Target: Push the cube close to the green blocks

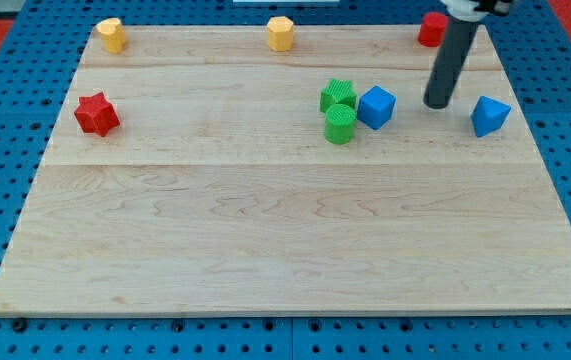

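A blue cube (376,106) sits right of centre near the view's top, touching or nearly touching two green blocks on its left: a green star-shaped block (338,94) and a green cylinder (340,124) just below it. My tip (436,103) stands to the right of the blue cube, a short gap away, between the cube and a second blue block (489,116) of a wedge-like shape.
A red star-shaped block (96,114) lies at the view's left. Two yellow blocks sit on the top edge, one at the left (111,34) and one at the middle (280,33). A red block (430,29) sits at the top right, behind the rod.
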{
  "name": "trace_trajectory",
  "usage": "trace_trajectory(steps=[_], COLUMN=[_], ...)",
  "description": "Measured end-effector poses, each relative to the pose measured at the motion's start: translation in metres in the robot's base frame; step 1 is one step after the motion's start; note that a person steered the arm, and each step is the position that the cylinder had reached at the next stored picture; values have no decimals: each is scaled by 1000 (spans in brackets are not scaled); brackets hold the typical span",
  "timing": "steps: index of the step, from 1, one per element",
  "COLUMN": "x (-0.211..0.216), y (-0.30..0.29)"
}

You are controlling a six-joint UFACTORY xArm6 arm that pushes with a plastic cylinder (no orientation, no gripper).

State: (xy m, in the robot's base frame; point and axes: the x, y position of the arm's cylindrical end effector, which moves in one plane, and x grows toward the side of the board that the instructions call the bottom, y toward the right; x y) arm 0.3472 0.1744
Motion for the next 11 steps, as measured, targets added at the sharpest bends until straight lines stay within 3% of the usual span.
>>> trace_trajectory(steps=[3,11], x=[-7,-9], y=[-42,-49])
